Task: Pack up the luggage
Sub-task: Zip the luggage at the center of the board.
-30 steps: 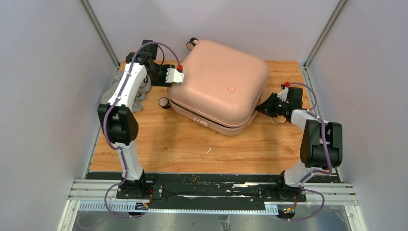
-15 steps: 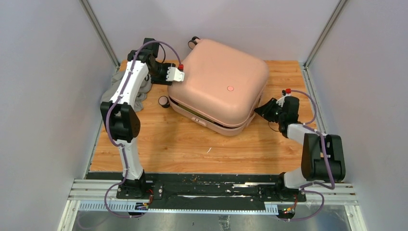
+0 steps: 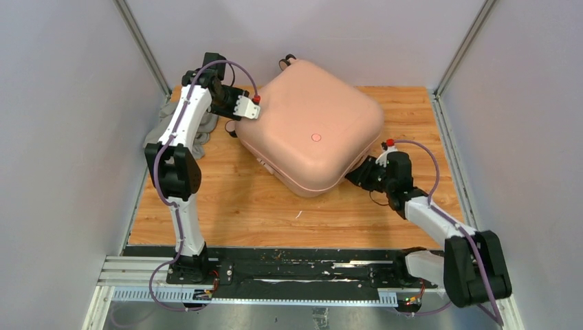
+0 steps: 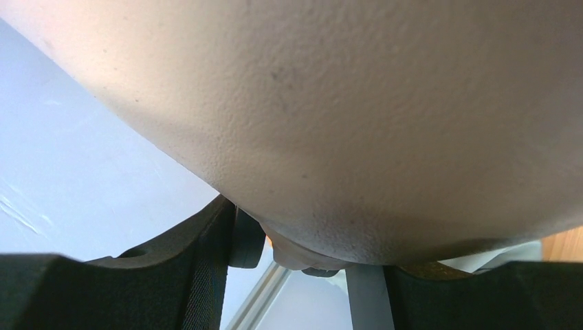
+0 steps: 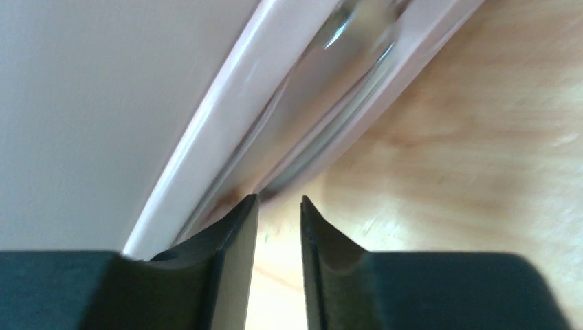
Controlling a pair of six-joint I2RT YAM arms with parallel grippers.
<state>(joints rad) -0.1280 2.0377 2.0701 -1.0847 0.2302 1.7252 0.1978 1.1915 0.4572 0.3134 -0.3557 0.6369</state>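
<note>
Pink hard-shell luggage (image 3: 309, 117) — probably stiff, slick, bulky; best held by seam rim. Right claw (image 5: 278, 206) there, narrowly parted, empty; left claw (image 3: 242, 110) — cannot tell.

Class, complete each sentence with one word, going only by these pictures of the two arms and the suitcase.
1. The luggage lies with its lid ___.
2. It rests on a ___ table.
3. The left gripper is at the luggage's far side; the right gripper is at its ___ side.

Missing words: closed; wooden; near.
</note>
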